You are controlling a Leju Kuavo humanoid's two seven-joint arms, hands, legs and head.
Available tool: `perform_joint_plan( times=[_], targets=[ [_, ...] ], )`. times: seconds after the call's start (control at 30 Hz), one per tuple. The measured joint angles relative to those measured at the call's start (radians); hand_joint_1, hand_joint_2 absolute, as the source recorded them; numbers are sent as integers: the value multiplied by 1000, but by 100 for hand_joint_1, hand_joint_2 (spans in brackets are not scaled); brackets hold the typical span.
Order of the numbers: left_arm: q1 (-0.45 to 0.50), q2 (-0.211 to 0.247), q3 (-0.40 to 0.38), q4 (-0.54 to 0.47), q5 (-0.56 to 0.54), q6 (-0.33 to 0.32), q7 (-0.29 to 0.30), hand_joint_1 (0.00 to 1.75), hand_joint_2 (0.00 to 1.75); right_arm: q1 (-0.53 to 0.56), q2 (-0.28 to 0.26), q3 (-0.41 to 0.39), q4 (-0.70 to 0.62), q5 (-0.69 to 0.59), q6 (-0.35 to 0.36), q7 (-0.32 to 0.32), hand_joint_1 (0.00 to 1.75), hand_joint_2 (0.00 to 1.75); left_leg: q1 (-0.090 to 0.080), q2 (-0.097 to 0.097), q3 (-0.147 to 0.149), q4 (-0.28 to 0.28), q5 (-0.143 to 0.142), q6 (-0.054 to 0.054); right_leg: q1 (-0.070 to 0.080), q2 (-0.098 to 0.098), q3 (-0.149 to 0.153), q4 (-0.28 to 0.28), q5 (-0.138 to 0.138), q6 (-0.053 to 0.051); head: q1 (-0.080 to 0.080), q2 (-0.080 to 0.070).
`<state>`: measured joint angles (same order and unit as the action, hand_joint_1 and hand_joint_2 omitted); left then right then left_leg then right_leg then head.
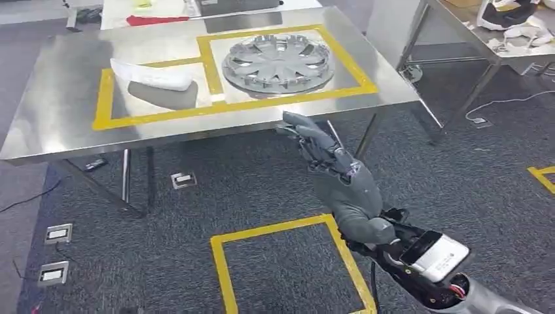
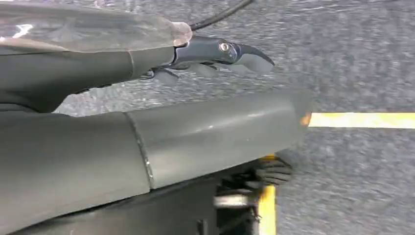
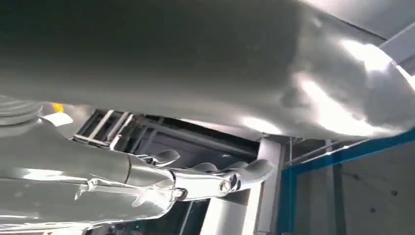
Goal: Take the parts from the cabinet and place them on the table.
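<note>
You had the steel surface (image 1: 59, 131) ahead of you, its shiny top marked with yellow tape (image 1: 103, 98) into two joined boxes. In the larger box, on the right, lay the wheel cover (image 1: 277, 63): a round grey disc with many spokes fanning out from a small hub, flat on the metal and well inside the tape lines. In the left box lay the white trim piece (image 1: 152, 74), long, narrow and slightly curved, with its dark reflection just under it; it sat well apart from the wheel cover, with a strip of tape between them.

Your right hand (image 1: 337, 180) was held out over the grey carpet (image 1: 196, 222), below the near edge of the surface and in front of the wheel cover. Its fingers (image 1: 307, 134) were stretched forward and apart, with nothing in them. In the right wrist view you saw the hand's own shiny thumb close above those fingers (image 3: 244, 171).

Your left hand (image 2: 161, 68) showed in its wrist view over the carpet and floor tape (image 2: 362, 120); its fingers (image 2: 244, 53) lay straight and held nothing.
</note>
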<state>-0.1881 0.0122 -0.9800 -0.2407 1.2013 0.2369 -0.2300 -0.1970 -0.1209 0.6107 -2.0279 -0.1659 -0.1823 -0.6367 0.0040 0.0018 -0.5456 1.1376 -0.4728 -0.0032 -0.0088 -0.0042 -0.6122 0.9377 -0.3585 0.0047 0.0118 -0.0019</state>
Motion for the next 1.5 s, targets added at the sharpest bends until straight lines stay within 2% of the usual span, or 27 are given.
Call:
perform_joint_plan(
  times=[0.07,0.17,0.2,0.23,0.27,0.33,0.37,0.4,0.5,0.53,0.57,0.6,0.7,0.73,0.8,0.87,0.9,0.93,1.0,1.03,1.1,1.23,1.3,1.37,1.4,1.43,1.5],
  targets=[
    [-6,3,0,0,-1,0,0,0,0,-2,0,-7,-1,0,0,4,0,0,-10,-1,141,-209,-45,9,3,0,-15,3,20,11,-1,0],
    [-8,1,0,0,-4,0,0,0,0,-1,0,-21,-1,0,0,14,0,0,-19,-4,130,-225,-38,18,-3,-5,-18,-9,58,28,2,0],
    [-5,-3,0,0,-4,0,2,0,0,0,0,-28,-2,0,-1,17,0,0,-8,-2,120,-231,-23,30,2,-3,-27,-12,64,35,3,0],
    [-5,-2,0,0,-4,0,4,0,0,3,-2,-34,-2,1,-2,18,0,0,-8,5,109,-230,-11,35,-4,2,-38,4,28,38,3,0],
    [-4,-2,0,0,-3,0,6,0,0,4,-3,-39,-3,1,-3,20,0,0,-8,7,92,-230,1,46,-4,1,-58,61,-47,41,11,0],
    [-5,-3,0,0,-4,0,6,0,0,7,-7,-46,-4,1,-4,21,0,0,-11,9,64,-227,25,51,-5,1,-95,228,-170,48,18,0],
    [-5,-3,0,0,-4,0,6,0,0,7,-8,-51,-4,1,-5,21,0,0,-12,10,47,-224,37,50,-5,2,-106,303,-192,51,20,0],
    [-5,-3,0,0,-4,0,6,0,0,8,-8,-53,-4,1,-5,21,0,0,-13,10,27,-219,49,49,-6,1,-103,350,-177,53,22,0],
    [-5,-3,0,0,-4,0,8,0,0,10,-10,-61,-5,1,-5,22,0,0,-14,10,-31,-197,76,42,-8,2,2,263,-73,48,29,0],
    [-5,-3,0,0,-4,0,8,0,0,10,-10,-62,-7,1,-5,22,0,0,-15,8,-46,-189,87,38,-8,4,93,148,-83,41,33,0],
    [-5,-3,0,0,-4,0,9,0,0,9,-10,-62,-10,1,-5,23,0,0,-18,8,-54,-188,94,32,-4,4,157,44,-133,37,39,0],
    [-5,-3,0,0,-4,0,9,0,0,8,-10,-64,-15,1,-5,22,0,0,-16,8,-54,-189,103,27,1,5,181,-11,-148,34,32,0],
    [-6,-4,0,0,-2,2,10,0,0,7,-10,-72,-16,0,-9,26,0,0,-12,6,-64,-197,136,9,5,4,154,-13,-117,16,30,0],
    [-4,-2,0,0,1,3,10,0,0,4,-10,-73,-15,0,-9,26,0,0,-5,1,-73,-184,115,5,-1,-5,139,-17,-102,10,27,0],
    [-1,-3,0,0,10,3,9,0,0,3,-11,-74,-15,0,-10,29,0,0,-3,0,-113,-68,-31,-4,-2,-3,102,-17,-75,-6,12,0],
    [0,-3,0,0,14,3,5,0,0,3,-11,-75,-14,0,-11,31,0,0,0,0,-140,80,-126,-11,-2,-4,68,-16,-48,-3,5,0],
    [1,-3,0,0,16,3,3,0,0,3,-11,-76,-14,0,-12,32,0,0,1,0,-140,135,-123,-13,-2,-4,59,-16,-33,-3,1,0],
    [1,-2,0,0,18,4,1,0,0,3,-11,-76,-13,0,-15,32,0,0,2,0,-125,148,-87,-14,-2,-5,38,-15,-18,0,-1,0],
    [2,-2,1,0,23,5,-3,0,0,4,-11,-78,-11,0,-16,34,0,0,3,1,-47,71,7,-14,-4,-4,-2,-11,11,8,-2,0],
    [2,-2,1,0,25,5,-6,0,0,4,-11,-79,-10,0,-17,34,0,0,3,0,19,-15,11,-13,-6,-3,-16,-7,23,13,-2,0],
    [1,0,2,0,28,6,-11,0,0,5,-11,-84,-10,0,-17,34,0,0,-3,-3,154,-229,-59,-3,-2,-5,-30,2,41,26,-2,0],
    [11,-2,2,0,33,9,-12,0,0,6,-13,-92,-9,0,-17,34,0,0,-3,0,127,-230,-38,34,-10,3,-43,-2,74,49,4,0],
    [13,0,2,0,35,12,-12,0,0,8,-16,-97,-9,0,-17,35,0,0,-5,5,98,-226,-17,48,-6,7,-83,92,-51,56,10,0],
    [14,0,2,0,35,12,-15,0,0,12,-18,-102,-9,0,-16,36,0,0,-12,7,69,-222,5,56,-9,6,-114,258,-165,61,19,0],
    [14,0,2,0,36,12,-17,0,0,14,-19,-105,-9,-2,-16,37,0,0,-14,7,53,-218,16,55,-9,6,-118,321,-171,62,21,0],
    [14,1,2,0,37,12,-19,0,0,17,-19,-108,-8,-2,-16,38,0,0,-17,6,36,-212,26,54,-9,6,-107,345,-143,61,24,0],
    [15,4,2,0,38,10,-22,0,0,19,-22,-109,-9,-2,-16,39,0,0,-20,6,1,-199,40,51,-8,6,-25,265,-74,54,28,0]
  ],
)
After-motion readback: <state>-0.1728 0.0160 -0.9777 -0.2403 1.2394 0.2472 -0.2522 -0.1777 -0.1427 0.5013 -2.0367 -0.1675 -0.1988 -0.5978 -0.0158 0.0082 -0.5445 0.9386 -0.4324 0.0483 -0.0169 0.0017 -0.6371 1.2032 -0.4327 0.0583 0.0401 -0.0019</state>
